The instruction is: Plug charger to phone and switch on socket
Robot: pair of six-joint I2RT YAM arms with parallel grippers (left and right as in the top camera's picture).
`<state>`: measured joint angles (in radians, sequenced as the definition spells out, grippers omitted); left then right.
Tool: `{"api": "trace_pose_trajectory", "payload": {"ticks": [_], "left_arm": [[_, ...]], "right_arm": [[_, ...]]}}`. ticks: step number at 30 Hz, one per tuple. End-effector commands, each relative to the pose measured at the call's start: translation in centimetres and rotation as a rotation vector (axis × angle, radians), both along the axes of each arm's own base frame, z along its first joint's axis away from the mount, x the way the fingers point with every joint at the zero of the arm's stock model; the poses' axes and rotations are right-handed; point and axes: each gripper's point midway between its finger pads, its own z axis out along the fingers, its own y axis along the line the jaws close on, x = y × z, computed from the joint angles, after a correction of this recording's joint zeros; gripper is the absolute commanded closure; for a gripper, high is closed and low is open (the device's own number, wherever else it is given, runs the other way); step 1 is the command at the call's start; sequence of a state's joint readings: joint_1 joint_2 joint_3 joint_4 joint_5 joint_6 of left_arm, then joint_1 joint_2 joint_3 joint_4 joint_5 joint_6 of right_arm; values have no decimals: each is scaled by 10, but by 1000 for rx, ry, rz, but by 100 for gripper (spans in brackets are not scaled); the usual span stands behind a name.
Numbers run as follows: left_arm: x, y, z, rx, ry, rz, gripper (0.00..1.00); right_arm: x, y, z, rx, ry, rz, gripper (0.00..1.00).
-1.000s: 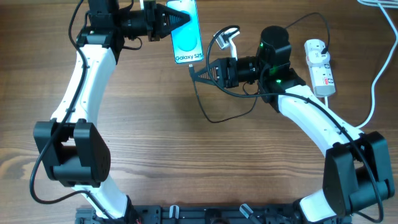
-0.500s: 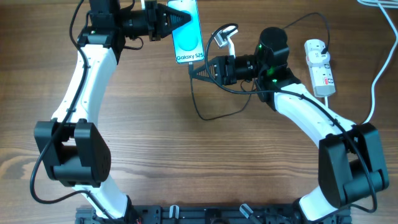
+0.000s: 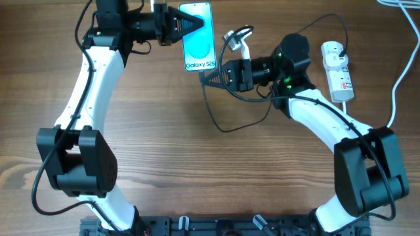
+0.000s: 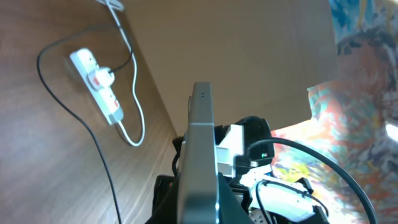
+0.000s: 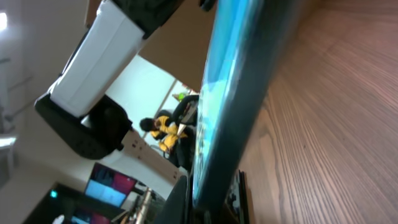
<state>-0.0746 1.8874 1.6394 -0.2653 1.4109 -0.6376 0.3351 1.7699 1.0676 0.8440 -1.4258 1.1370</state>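
Note:
My left gripper [image 3: 189,23] is shut on the phone [image 3: 199,36] and holds it at the table's far edge, cyan screen up, white text end toward me. In the left wrist view the phone [image 4: 200,149] shows edge-on between the fingers. My right gripper [image 3: 206,77] is shut on the charger [image 3: 209,108], a thin black cable, with its tip right at the phone's text end. In the right wrist view the phone's edge [image 5: 239,87] fills the gap between the fingers and hides the plug tip. The socket [image 3: 336,71] lies far right, but on the left in the left wrist view [image 4: 96,81].
The black cable loops on the wood toward me [image 3: 230,128] and runs to the plug in the strip. A pale camera with its cable sits on the right wrist. A white cord [image 3: 398,78] trails along the right edge.
The left gripper has shifted the phone slightly toward me. The right gripper has stayed at the phone's text end while its wrist rose, and the cable loop has shifted a little.

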Motion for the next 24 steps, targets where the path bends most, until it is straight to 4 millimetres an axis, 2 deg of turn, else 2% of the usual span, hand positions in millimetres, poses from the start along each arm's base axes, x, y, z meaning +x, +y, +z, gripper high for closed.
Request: {"api": "trace_pose_trajectory", "payload": {"ticks": [1, 6, 9, 11, 15, 19, 22, 24], "left_arm": [[-23, -8, 2, -33, -51, -100, 96], [-22, -13, -9, 6, -17, -70, 96], [-16, -8, -6, 5, -53, -55, 96], [-2, 1, -10, 36, -35, 15, 96], [16, 18, -5, 41, -22, 98, 96], [28, 34, 5, 16, 15, 149, 96], [27, 34, 5, 15, 19, 147, 96], [24, 26, 5, 16, 25, 131, 96]], "right_arm": [[32, -10, 11, 34, -33, -150, 96], [33, -10, 11, 33, -27, -157, 95], [27, -10, 7, 21, -13, -118, 77], [22, -10, 6, 16, -15, -86, 54], [15, -11, 5, 11, -27, -46, 33], [17, -9, -7, -10, -13, -55, 29], [20, 1, -21, -39, 8, -90, 29], [18, 11, -23, -45, -3, -103, 34]]}}
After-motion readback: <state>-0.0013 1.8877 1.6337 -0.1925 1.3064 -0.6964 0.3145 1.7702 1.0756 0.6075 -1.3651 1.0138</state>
